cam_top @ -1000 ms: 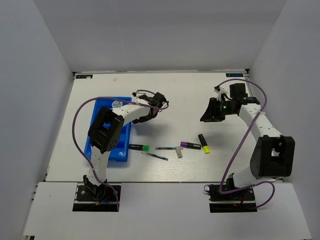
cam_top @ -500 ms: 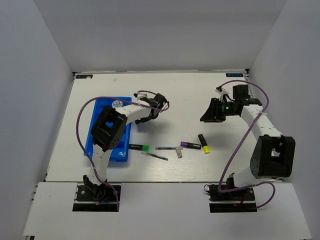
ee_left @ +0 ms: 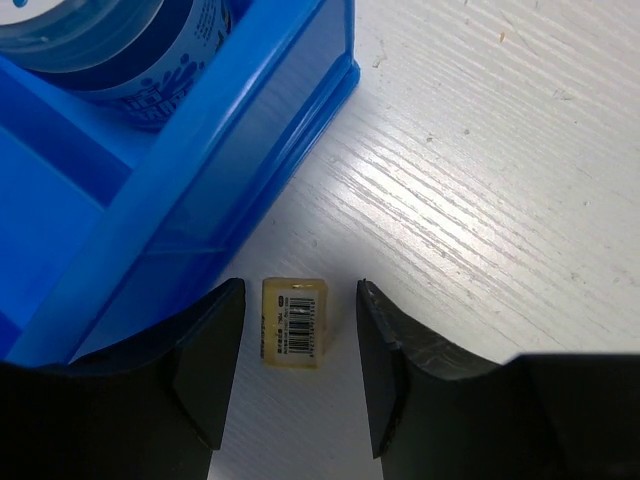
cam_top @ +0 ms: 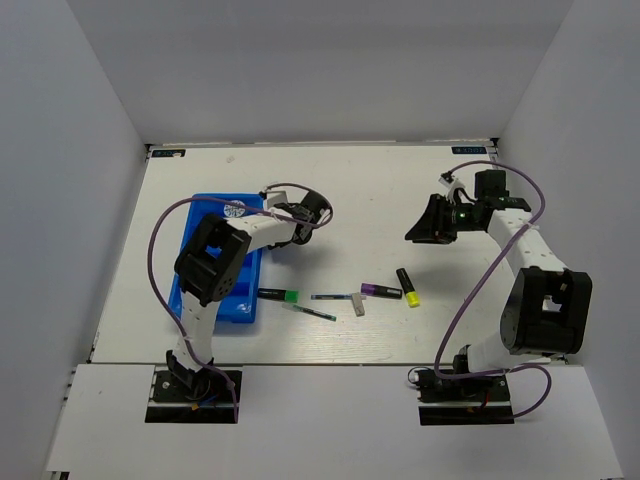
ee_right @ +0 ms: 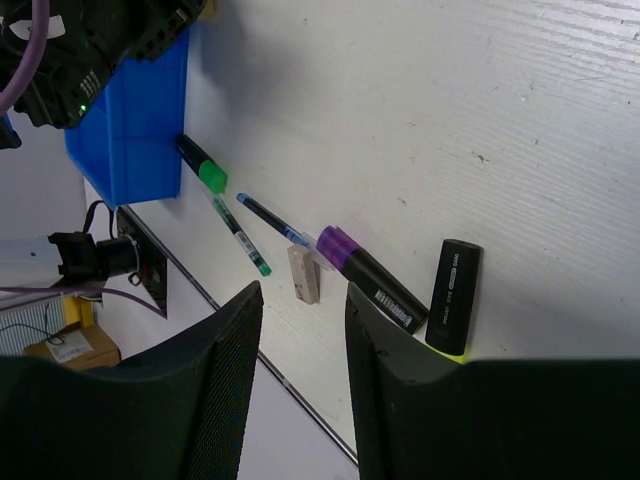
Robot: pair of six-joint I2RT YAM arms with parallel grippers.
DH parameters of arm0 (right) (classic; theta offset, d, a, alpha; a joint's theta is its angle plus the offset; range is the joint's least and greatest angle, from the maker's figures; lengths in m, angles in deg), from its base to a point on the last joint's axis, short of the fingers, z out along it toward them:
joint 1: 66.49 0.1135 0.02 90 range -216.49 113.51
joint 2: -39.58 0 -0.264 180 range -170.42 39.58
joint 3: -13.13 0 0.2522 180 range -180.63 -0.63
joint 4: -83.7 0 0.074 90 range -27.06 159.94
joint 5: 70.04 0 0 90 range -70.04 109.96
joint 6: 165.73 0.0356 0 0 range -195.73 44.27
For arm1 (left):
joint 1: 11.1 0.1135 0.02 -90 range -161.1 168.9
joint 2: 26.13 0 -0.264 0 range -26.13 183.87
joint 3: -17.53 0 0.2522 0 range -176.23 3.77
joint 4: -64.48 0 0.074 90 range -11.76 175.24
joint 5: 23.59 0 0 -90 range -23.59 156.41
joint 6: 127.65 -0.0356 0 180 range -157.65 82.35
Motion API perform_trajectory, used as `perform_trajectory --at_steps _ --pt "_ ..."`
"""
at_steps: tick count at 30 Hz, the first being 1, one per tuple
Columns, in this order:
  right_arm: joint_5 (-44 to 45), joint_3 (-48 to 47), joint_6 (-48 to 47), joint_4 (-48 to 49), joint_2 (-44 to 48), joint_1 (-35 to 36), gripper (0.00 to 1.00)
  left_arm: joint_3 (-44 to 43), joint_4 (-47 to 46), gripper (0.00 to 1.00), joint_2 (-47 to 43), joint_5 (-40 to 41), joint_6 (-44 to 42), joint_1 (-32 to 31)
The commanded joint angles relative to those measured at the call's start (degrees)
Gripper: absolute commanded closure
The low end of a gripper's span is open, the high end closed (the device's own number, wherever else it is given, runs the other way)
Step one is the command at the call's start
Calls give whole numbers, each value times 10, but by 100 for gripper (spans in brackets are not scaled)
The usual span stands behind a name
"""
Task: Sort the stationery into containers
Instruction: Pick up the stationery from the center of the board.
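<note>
**Sorting Status: One Item Stowed, Seven Outstanding**

You had one item in place. The patterned roll (ee_left: pixel 110 50) stood in an end compartment of the blue tray (ee_left: pixel 240 140). No other stationery showed in the tray, though the left arm hid much of it from above.

The left gripper (ee_left: pixel 298 290) was positioned over a small eraser (ee_left: pixel 295 325), which lay on the bench (cam_top: pixel 350 190) just beside the tray's outer wall. Its jaws were spread, one on each side of the eraser, with a gap on both sides. Nothing was gripped.

The right gripper (ee_right: pixel 302 288) hung above the bench, well apart from the tray, with its jaws parted and empty.

Six more items lay loose mid-bench:
- a green-ended marker (cam_top: pixel 278 294)
- a thin pen (cam_top: pixel 315 313)
- a second thin pen (cam_top: pixel 333 297)
- a second eraser (cam_top: pixel 358 305)
- a purple-ended marker (cam_top: pixel 380 290)
- a yellow-ended marker (cam_top: pixel 408 287)

Judged from this layout, you were early in the task. The eraser pickup appeared to be the step in hand.
</note>
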State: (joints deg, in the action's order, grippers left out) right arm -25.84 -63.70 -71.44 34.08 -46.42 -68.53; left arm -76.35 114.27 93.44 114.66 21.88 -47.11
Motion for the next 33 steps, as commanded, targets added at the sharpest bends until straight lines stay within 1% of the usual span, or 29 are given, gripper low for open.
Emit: perform_trajectory --at_steps 1,5,12,13,15,16,19,21,24,26,30,33 --pt "-26 -1 -2 5 -2 -4 58 37 6 41 1 -46 13 7" --pt "-31 1 2 6 -1 -13 56 51 -3 49 2 -56 15 4" --pt "-45 1 7 8 0 -24 56 48 -4 69 1 -62 16 -6" --pt "-46 1 8 8 0 -25 56 49 -3 74 -2 -66 16 -7" --pt "-49 3 9 6 1 -29 56 47 -2 80 -7 -69 10 -8" --pt "-50 3 8 8 4 -31 56 46 -3 85 -17 -72 9 -11" --pt "-52 5 7 10 7 -33 56 28 4 94 -38 -79 -27 -18" --pt "-53 5 8 9 5 -34 56 -7 16 94 -44 -76 -46 -24" --pt "-54 7 9 10 9 -37 56 -32 34 95 -81 -83 -63 -27" --pt "-54 8 9 11 12 -39 56 -35 33 97 -107 -90 -69 -27" --pt "-56 9 9 11 14 -40 56 -33 40 99 -167 -98 -76 -26" --pt "-56 11 10 11 14 -41 56 0 33 100 -223 -101 -83 -20"
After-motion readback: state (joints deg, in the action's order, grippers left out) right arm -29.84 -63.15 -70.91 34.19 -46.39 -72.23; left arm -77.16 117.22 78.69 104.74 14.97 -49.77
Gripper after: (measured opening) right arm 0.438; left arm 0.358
